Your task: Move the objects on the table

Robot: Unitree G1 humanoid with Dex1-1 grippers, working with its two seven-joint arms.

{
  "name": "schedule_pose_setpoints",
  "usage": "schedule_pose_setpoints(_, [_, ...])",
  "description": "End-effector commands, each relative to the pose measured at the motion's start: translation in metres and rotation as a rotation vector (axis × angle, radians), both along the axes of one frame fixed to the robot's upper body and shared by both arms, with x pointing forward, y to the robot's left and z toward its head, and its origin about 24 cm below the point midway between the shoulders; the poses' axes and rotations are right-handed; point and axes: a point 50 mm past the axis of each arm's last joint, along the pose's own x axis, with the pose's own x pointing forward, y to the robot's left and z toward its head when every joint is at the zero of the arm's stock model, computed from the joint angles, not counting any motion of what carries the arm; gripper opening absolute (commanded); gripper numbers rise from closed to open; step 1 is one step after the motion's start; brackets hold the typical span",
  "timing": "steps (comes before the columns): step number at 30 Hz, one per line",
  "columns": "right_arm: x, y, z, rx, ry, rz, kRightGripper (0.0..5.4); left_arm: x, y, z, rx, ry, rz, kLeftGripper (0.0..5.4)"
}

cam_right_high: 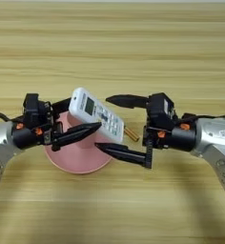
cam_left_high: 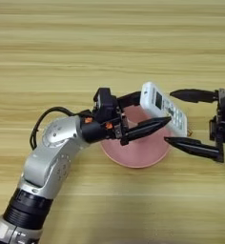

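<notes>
The pale pink cup point(cam_left_high: 136, 155) stands on a pink plate on the wooden table point(cam_left_high: 109, 47) near the middle. A slim white remote control point(cam_right_high: 93, 112) hangs tilted over the cup, screen end up and to the left. My left gripper point(cam_left_high: 152, 109) reaches in from the left and is shut on the remote's upper end, one finger behind it and one in front. From the right, my right gripper point(cam_right_high: 101, 122) is wide open. Its upper finger point(cam_right_high: 126, 100) lies beyond the remote's lower end and its lower finger point(cam_right_high: 121, 153) lies nearer me.
A small brass-coloured cylinder point(cam_right_high: 131, 135) lies on the table just right of the remote's lower end, between the right gripper's fingers. Bare wood stretches across the far half of the table and along the near edge.
</notes>
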Motion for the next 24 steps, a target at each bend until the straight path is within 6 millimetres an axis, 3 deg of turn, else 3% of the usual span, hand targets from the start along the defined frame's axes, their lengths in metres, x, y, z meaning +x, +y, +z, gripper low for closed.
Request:
schedule_pose_setpoints(1, [0.0,-0.005,0.006,0.034,-0.021,-0.03,5.4,0.002,0.0,0.002,0.002,-0.018,0.029,2.8])
schedule_pose_setpoints(14, [0.006,-0.037,0.036,0.316,-0.065,-0.232,5.4,0.027,0.019,0.02,-0.129,-0.008,0.238,2.8])
schedule_pose_setpoints(20, [0.025,-0.047,0.036,0.384,-0.112,-0.469,5.4,0.034,0.028,0.023,-0.157,-0.015,0.313,2.79])
schedule_pose_setpoints(24, [0.041,-0.055,0.024,0.363,-0.168,-0.665,5.4,0.045,0.037,0.024,-0.171,-0.006,0.427,2.79])
